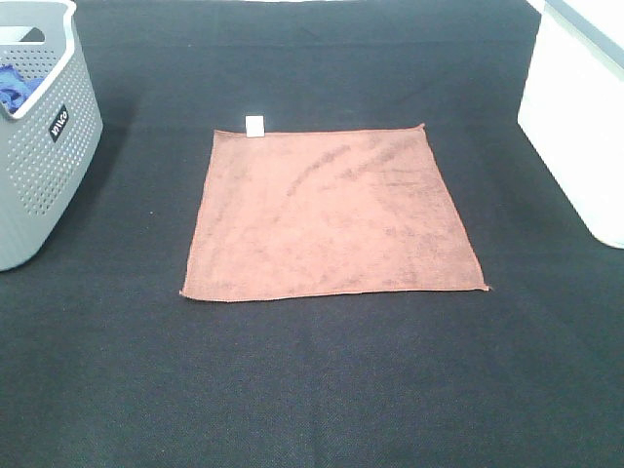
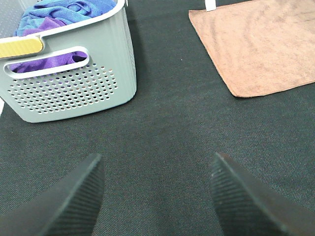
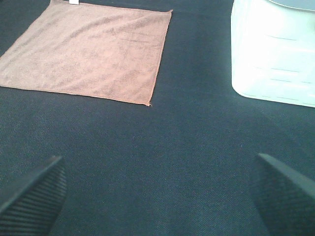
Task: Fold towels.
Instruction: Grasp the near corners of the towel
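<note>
A rust-brown square towel [image 1: 331, 214] lies flat and unfolded on the black table, with a small white tag [image 1: 254, 125] at its far left corner. It also shows in the left wrist view [image 2: 261, 46] and in the right wrist view [image 3: 88, 49]. Neither arm shows in the exterior high view. My left gripper [image 2: 157, 196] is open and empty over bare black cloth, short of the towel's near left corner. My right gripper [image 3: 160, 194] is open wide and empty over bare cloth, short of the towel's near right corner.
A grey perforated basket [image 1: 39, 136] with blue and purple cloths inside stands at the left edge; it also shows in the left wrist view [image 2: 74, 83]. A white bin [image 1: 580, 127] stands at the right edge, also in the right wrist view [image 3: 275, 49].
</note>
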Available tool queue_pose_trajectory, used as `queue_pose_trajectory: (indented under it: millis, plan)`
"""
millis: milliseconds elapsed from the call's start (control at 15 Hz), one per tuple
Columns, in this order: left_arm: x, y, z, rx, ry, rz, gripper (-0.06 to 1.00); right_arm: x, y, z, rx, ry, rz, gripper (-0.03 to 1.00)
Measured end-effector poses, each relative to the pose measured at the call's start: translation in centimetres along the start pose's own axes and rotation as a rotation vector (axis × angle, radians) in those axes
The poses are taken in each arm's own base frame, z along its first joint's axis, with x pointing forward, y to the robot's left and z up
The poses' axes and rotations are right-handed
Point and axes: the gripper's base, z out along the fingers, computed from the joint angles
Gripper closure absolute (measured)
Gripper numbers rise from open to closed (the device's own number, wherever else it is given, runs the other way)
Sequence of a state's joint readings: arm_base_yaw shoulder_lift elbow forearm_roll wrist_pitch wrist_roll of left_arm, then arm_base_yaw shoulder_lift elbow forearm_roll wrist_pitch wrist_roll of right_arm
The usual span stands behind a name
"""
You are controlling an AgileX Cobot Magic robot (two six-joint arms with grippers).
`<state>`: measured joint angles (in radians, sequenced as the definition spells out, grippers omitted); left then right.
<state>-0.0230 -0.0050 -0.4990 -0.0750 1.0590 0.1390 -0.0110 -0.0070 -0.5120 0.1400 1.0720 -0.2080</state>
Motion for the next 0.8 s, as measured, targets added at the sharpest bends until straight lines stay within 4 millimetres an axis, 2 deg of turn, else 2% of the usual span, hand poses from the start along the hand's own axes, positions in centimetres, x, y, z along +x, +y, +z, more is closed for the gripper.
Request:
queue_pose_trajectory:
  millis: [800]
  plan:
    - [0.00,0.00,0.00,0.000,0.000,0.000,0.34,0.00,0.00,0.00,0.000,0.000,0.000,0.02]
